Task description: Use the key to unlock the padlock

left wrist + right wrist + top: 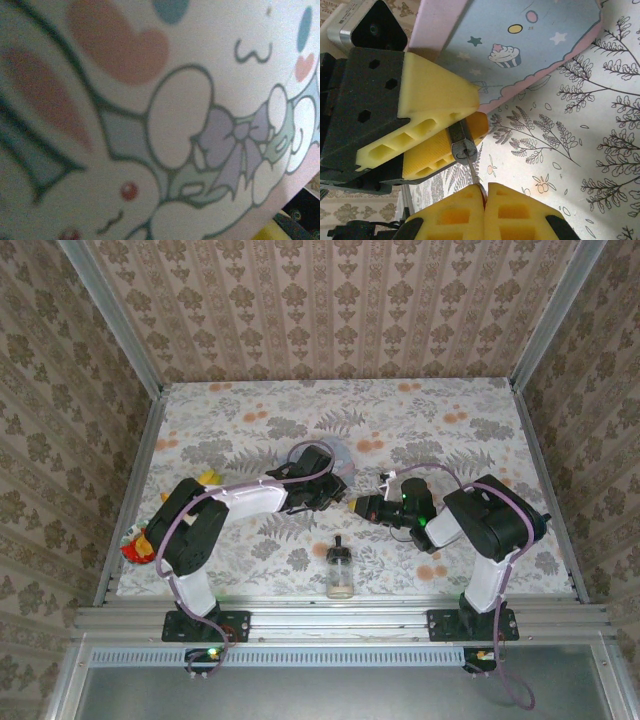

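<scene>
top view: the left gripper (335, 496) and right gripper (358, 506) meet tip to tip just below the pale blue tin (338, 453).
left wrist: the tin's cartoon bunny print, close and blurred.
right wrist: the left gripper's fingers (440, 107) clamp the padlock (461, 145) beside the tin. the right gripper's pads (455, 215) pinch the key (474, 172), its tip at the padlock.

The padlock (461, 144) sits largely hidden inside the left gripper (479, 116) at centre left, while the tin (165, 115) is cropped by the top edge.
</scene>
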### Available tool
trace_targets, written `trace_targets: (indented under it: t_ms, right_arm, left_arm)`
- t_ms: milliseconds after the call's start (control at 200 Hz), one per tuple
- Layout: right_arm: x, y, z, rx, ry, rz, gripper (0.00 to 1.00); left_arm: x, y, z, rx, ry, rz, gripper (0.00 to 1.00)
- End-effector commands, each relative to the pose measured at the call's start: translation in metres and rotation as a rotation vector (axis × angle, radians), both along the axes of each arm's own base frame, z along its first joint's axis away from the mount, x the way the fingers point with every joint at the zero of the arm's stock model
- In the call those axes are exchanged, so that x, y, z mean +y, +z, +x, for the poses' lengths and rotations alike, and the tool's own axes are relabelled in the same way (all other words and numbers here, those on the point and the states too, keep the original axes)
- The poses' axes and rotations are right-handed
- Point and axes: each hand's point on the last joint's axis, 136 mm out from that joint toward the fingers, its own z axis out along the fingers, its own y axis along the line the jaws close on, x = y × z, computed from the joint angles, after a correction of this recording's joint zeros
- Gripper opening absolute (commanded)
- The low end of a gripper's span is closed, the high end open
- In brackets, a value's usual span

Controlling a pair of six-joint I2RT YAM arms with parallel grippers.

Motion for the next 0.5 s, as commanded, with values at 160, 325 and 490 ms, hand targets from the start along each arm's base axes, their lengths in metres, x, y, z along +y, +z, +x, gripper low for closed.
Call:
trace_targets:
  t_ms: [160,325,490]
  right_arm:
    - [-0.0072,0.0003,0.0248,0.070,-0.134,0.026,0.00]
    - [-0.0115,-0.0003,0.0280,0.100,-0.180,0.025,0.00]
    - [-0.0067,0.0042,0.0285,0.078,-0.172,0.004,0.00]
  left_arm:
    - [-0.0316,0.0349,-0.0279,0.015,-0.166,-0.122,0.16]
    - [-0.0344,0.0340,-0.0299,0.018,-0.172,-0.125,0.16]
    - [-0.0391,0.0346,-0.0323,0.033,-0.173,-0.150,0.16]
